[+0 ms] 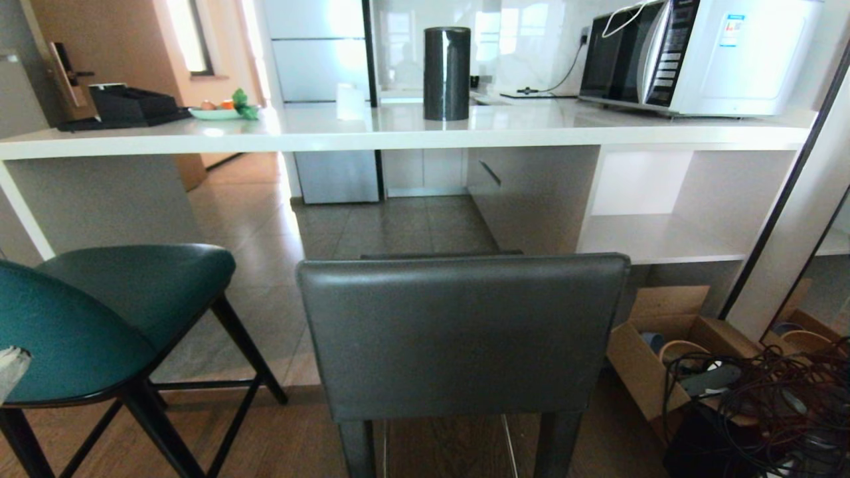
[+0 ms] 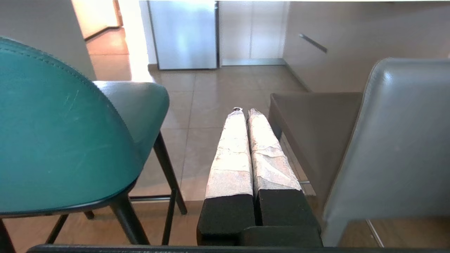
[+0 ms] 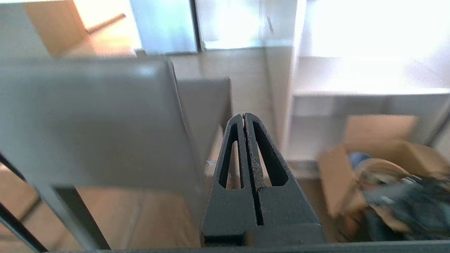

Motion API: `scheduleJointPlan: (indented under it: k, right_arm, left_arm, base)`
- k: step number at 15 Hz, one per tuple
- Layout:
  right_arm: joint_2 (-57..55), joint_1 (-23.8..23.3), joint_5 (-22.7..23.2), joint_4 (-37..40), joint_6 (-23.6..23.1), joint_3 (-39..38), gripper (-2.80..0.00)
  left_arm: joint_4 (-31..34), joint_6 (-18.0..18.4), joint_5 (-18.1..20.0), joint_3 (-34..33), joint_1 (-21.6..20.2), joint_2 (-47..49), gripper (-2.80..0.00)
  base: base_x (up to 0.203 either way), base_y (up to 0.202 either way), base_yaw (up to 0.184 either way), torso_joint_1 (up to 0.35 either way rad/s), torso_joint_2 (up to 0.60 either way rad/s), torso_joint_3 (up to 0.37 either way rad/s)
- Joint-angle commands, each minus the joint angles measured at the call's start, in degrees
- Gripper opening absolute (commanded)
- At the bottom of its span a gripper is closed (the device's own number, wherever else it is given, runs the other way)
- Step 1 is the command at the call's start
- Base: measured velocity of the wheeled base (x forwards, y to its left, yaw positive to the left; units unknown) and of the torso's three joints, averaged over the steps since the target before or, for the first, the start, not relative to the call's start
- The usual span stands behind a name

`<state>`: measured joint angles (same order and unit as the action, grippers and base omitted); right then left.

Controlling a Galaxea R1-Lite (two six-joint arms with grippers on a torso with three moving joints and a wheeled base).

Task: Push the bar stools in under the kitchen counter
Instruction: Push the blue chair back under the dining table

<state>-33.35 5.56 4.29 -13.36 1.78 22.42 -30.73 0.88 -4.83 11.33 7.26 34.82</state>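
The dark grey bar stool (image 1: 458, 332) stands right in front of me, its rectangular back toward me. The teal bar stool (image 1: 99, 318) stands at the left, turned slightly. Both face the white kitchen counter (image 1: 398, 133), whose front edge runs across beyond them. In the left wrist view, my left gripper (image 2: 242, 111) is shut and empty, in the gap between the teal stool (image 2: 59, 133) and the grey stool (image 2: 393, 140). My right gripper (image 3: 244, 115) is shut and empty, just past the right edge of the grey stool's back (image 3: 91, 119).
On the counter stand a microwave (image 1: 690, 53), a black cylinder (image 1: 447, 73), a black tray (image 1: 126, 106) and a plate of fruit (image 1: 216, 111). An open cardboard box (image 1: 664, 345) and a tangle of cables (image 1: 764, 411) lie on the floor at right, below white shelves (image 1: 664, 239).
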Motion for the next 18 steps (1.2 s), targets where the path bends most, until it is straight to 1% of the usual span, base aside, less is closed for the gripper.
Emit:
scheduleJointPlan:
  k: [1, 2, 3, 4, 6, 8, 10, 11, 12, 13, 14, 15, 17, 18]
  right_arm:
    - [10.2, -0.5, -0.2, 9.8, -2.6, 3.0, -2.80]
    - [12.6, -0.6, -0.1, 13.3, -3.7, 3.9, -2.80]
    - [15.0, -0.8, -0.1, 16.3, -4.3, 4.7, -2.80]
    - [16.8, -0.9, -0.2, 17.8, -4.5, 4.9, -2.80]
    - [20.0, -2.8, -0.1, 18.9, -4.8, 4.5, -2.80]
    - [25.4, -4.9, 0.6, 23.8, -7.1, 4.4, -2.80]
    - [32.2, -5.4, 0.9, 31.1, -9.6, 3.9, -2.80]
    - [33.4, -5.5, 0.7, 33.8, -10.0, 3.3, -2.80]
    - [33.3, -5.6, 0.7, 34.6, -10.3, 1.5, -2.80]
    - [33.3, -5.6, 0.7, 33.3, -10.4, -1.2, -2.80]
    - [33.3, -5.6, 0.7, 30.8, -10.4, -4.4, -2.80]
    - [33.3, -5.6, 0.4, 26.9, -10.4, -8.4, -2.80]
    - [33.3, -5.6, -0.8, 18.9, -10.4, -16.4, -2.80]
    - [33.3, -5.6, -1.3, 15.6, -10.4, -20.4, -2.80]
  left_arm:
    - [4.4, 1.3, 1.9, 0.8, -3.4, -7.0, -2.80]
    - [7.1, 2.5, 3.3, 0.9, -4.2, -9.5, -2.80]
    - [10.0, 3.3, 5.9, 1.0, -5.1, -12.5, -2.80]
    - [13.5, 3.7, 8.2, 1.3, -6.1, -15.7, -2.80]
    - [21.2, 4.1, 10.4, 2.4, -8.0, -22.3, -2.80]
    - [28.9, 4.2, 11.5, 2.9, -7.9, -29.5, -2.80]
    - [39.3, 4.2, 14.8, 3.0, -7.6, -34.8, -2.80]
    - [39.7, 3.9, 16.0, 2.2, -7.5, -34.9, -2.80]
    - [39.6, 4.1, 16.2, 0.5, -7.4, -34.8, -2.80]
    - [39.5, 4.2, 16.0, -1.5, -7.4, -34.8, -2.80]
    - [39.4, 4.2, 15.3, -3.4, -7.4, -34.8, -2.80]
    - [39.2, 4.3, 13.8, -5.2, -7.4, -34.8, -2.80]
    - [35.6, 2.9, 13.3, -6.6, -7.4, -34.8, -2.80]
    - [35.6, 2.1, 13.2, -6.7, -7.4, -34.8, -2.80]
  base:
    - [0.000, 0.000, 0.000, 0.000, 0.00, 0.000]
    - [0.000, 0.000, 0.000, 0.000, 0.00, 0.000]
    - [0.000, 0.000, 0.000, 0.000, 0.00, 0.000]
    - [0.000, 0.000, 0.000, 0.000, 0.00, 0.000]
    - [0.000, 0.000, 0.000, 0.000, 0.00, 0.000]
    - [0.000, 0.000, 0.000, 0.000, 0.00, 0.000]
    - [0.000, 0.000, 0.000, 0.000, 0.00, 0.000]
    - [0.000, 0.000, 0.000, 0.000, 0.00, 0.000]
    - [0.000, 0.000, 0.000, 0.000, 0.00, 0.000]
    - [0.000, 0.000, 0.000, 0.000, 0.00, 0.000]
    - [0.000, 0.000, 0.000, 0.000, 0.00, 0.000]
    - [0.000, 0.000, 0.000, 0.000, 0.00, 0.000]
    - [0.000, 0.000, 0.000, 0.000, 0.00, 0.000]
    - [0.000, 0.000, 0.000, 0.000, 0.00, 0.000]
